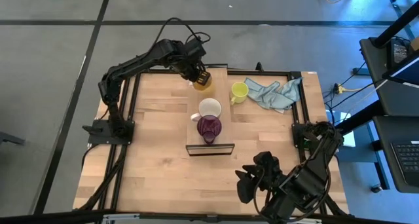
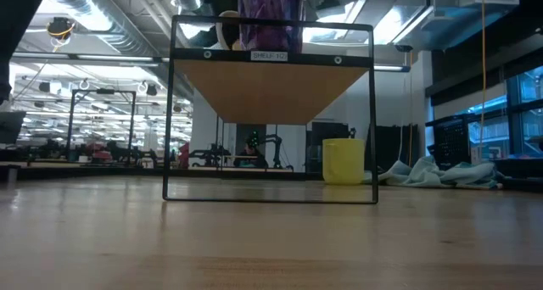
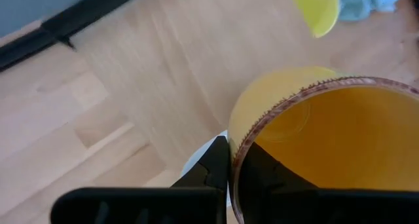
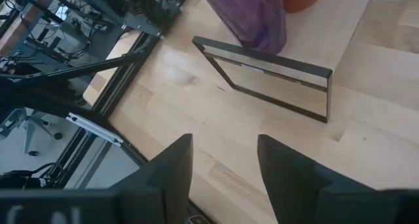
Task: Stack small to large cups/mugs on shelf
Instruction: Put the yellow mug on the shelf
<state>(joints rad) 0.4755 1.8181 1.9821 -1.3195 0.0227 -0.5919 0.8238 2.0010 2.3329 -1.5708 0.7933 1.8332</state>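
Observation:
My left gripper (image 1: pixel 198 75) is at the far end of the shelf (image 1: pixel 224 129), shut on the orange mug (image 1: pixel 203 82). The white mug (image 1: pixel 210 108) and the dark purple mug (image 1: pixel 209 127) stand on the shelf board, the purple one nearest the dark frame (image 1: pixel 210 149). The yellow mug (image 1: pixel 239 92) stands on the table to the shelf's right. My right gripper (image 4: pixel 222 165) is open and empty near the table's near edge, pointing at the frame (image 4: pixel 275 70). My left gripper holds the orange mug by its rim (image 3: pixel 237 160), one finger inside the mug (image 3: pixel 262 175) and one outside (image 3: pixel 211 166). The fingers come from above, pointing down. The mug is upright, mouth up; whether its base rests on anything, I cannot tell.
A blue-grey cloth (image 1: pixel 275 93) lies crumpled at the far right, next to the yellow mug. In the low view the shelf board (image 2: pixel 271 91) stands raised on its frame, with the purple mug (image 2: pixel 270 19) on top. Bare tabletop lies left of the shelf.

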